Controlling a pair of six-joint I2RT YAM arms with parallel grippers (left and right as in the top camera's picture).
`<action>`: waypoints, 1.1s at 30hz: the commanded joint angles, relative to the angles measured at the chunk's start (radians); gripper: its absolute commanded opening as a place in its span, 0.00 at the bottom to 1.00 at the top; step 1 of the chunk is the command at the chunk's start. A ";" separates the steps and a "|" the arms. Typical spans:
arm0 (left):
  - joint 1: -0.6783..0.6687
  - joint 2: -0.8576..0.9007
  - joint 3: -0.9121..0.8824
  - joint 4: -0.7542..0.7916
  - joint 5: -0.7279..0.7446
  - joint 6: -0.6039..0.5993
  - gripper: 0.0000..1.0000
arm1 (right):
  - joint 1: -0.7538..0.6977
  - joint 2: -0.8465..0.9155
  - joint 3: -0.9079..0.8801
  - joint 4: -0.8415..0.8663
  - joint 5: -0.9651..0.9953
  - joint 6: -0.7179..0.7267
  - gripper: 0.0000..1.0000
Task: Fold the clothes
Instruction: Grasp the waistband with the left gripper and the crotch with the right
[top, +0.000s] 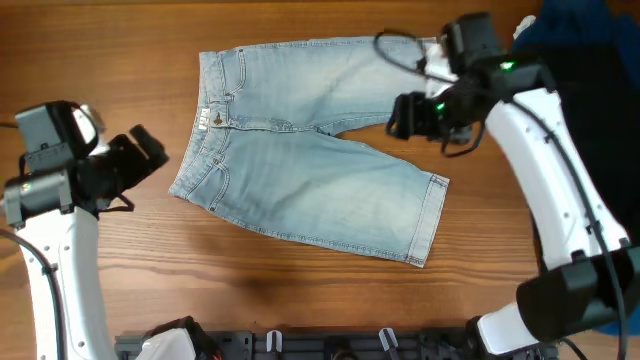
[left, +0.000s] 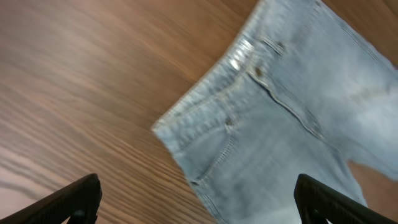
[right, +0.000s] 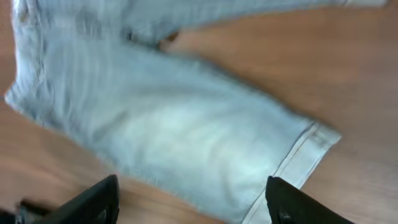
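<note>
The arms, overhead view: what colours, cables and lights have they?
The left arm and right arm have white links and black joints. The left gripper and right gripper are black. A black cable loops by the right wrist, near a green light.

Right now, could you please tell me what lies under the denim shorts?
The denim shorts lie spread on the wooden table, whose surface shows along their edges. Anything beneath the fabric itself is covered and cannot be seen.

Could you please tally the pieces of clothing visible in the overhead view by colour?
Light blue denim shorts: 1
Dark blue garment, partly out of frame: 1
Black garment, partly out of frame: 1
Total: 3
</note>
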 joint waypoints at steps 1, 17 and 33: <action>-0.104 0.022 -0.020 0.023 0.020 0.047 0.99 | 0.077 0.003 -0.110 -0.023 0.039 0.151 0.70; -0.209 0.362 -0.295 0.388 -0.074 -0.480 0.79 | 0.273 0.002 -0.452 0.064 0.164 0.847 0.54; -0.209 0.541 -0.296 0.476 -0.156 -0.519 0.04 | 0.274 0.002 -0.664 0.154 0.142 0.898 0.84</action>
